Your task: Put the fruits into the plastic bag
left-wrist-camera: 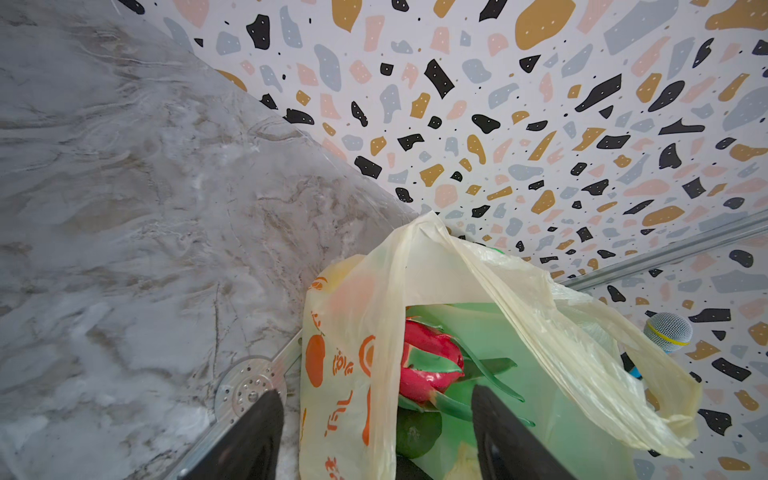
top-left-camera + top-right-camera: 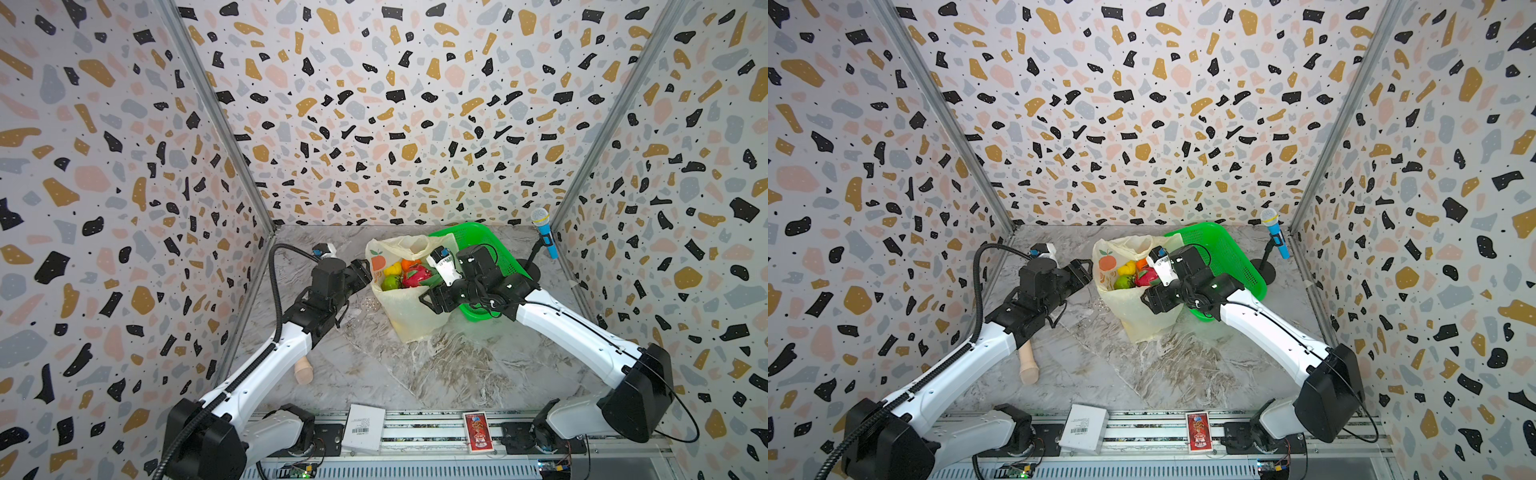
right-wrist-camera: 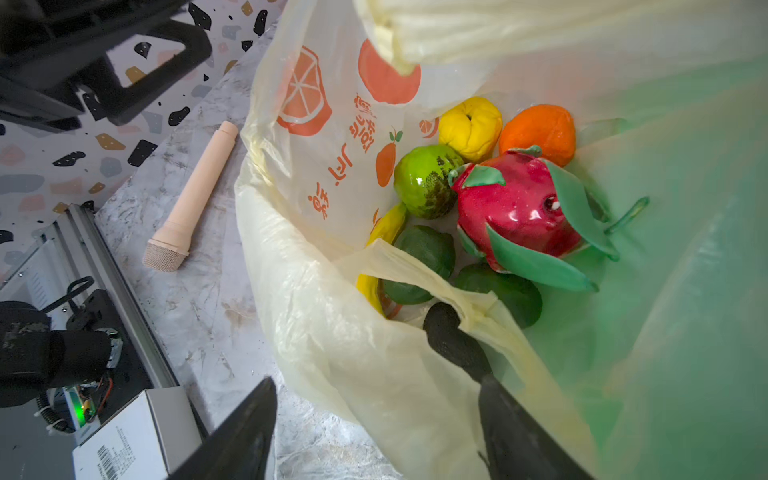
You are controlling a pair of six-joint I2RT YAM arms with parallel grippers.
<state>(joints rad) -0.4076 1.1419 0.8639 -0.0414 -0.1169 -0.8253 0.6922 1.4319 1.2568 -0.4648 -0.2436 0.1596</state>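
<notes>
This is a robot test booth in a lab, not a lived-in room. Terrazzo-print panels (image 2: 395, 104) on bare aluminium posts (image 2: 222, 124) rise beyond the fingers (image 1: 253, 432) of the left gripper (image 1: 374, 392). A marble-print tabletop (image 2: 415, 374) lies beneath them. Behind them runs a mounting rail (image 2: 419, 434) with an exposed circuit board (image 2: 301, 471) and cable conduit (image 2: 272, 291).

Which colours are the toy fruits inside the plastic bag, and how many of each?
Yellow: 2 (yellow round fruit, yellow long fruit)
Orange: 1 (orange fruit)
Light green: 1 (light green fruit)
Dark green: 2 (dark green fruit, second dark green fruit)
Red-pink: 1 (red-pink fruit)
Total: 7, all in the plastic bag.
Black shape at rim: unclear.
</notes>
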